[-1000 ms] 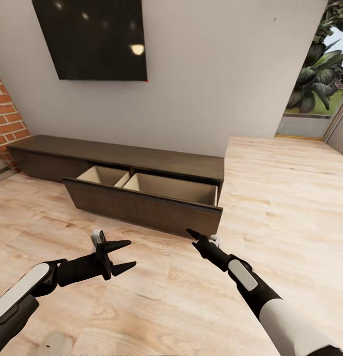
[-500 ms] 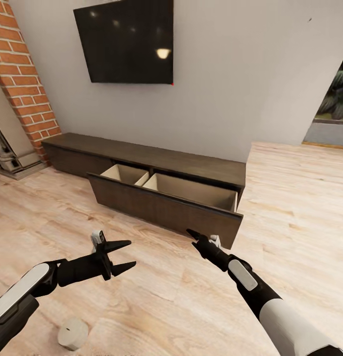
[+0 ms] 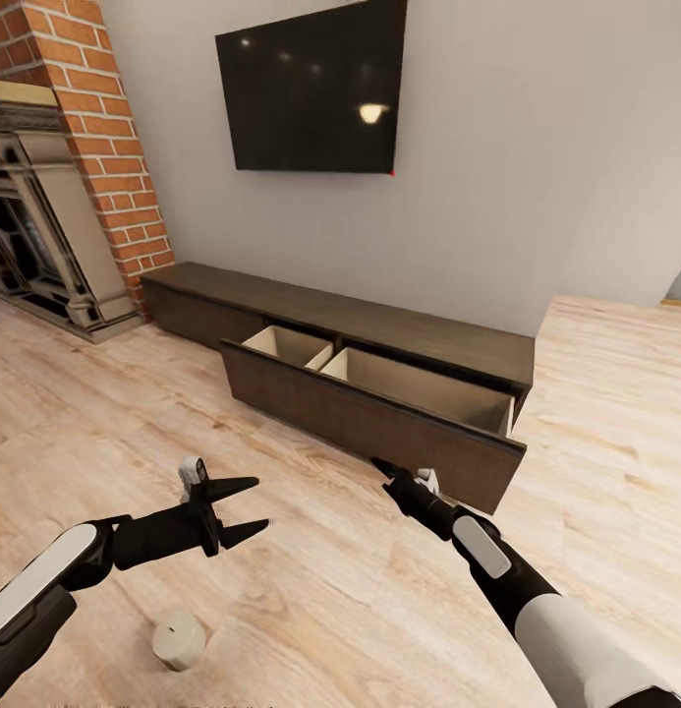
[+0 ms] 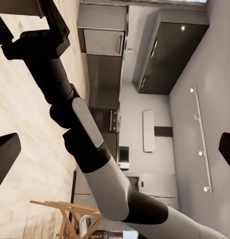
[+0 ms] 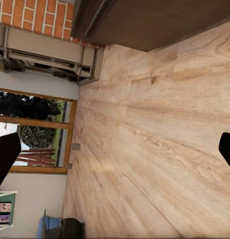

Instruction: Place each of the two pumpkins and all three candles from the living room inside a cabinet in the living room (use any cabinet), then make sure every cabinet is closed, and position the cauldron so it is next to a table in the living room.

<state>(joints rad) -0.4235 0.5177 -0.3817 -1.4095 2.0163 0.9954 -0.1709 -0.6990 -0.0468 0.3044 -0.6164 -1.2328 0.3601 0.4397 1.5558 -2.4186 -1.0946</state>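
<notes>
The long dark-brown cabinet (image 3: 360,320) stands against the grey wall, and its wide drawer (image 3: 379,418) is pulled out, showing two pale compartments with nothing visible inside. One beige candle (image 3: 179,639) stands on the floor near my left forearm. My left gripper (image 3: 244,509) hovers open above the floor, up and to the right of the candle. My right gripper (image 3: 382,464) is held just in front of the drawer front; its fingertips (image 5: 6,154) are spread wide with nothing between them. The cabinet's edge (image 5: 155,20) lies ahead of that gripper.
A black TV (image 3: 315,88) hangs on the wall above the cabinet. A brick fireplace (image 3: 65,197) stands at the left. Pale wood floor (image 3: 330,590) spreads around me. The left wrist view looks across my right arm (image 4: 80,129) to dark-grey kitchen cupboards (image 4: 102,55).
The camera has swung left: the cabinet and TV sit further right in the picture, the fireplace has come into view and the candle shows more fully. Both arms keep their pose.
</notes>
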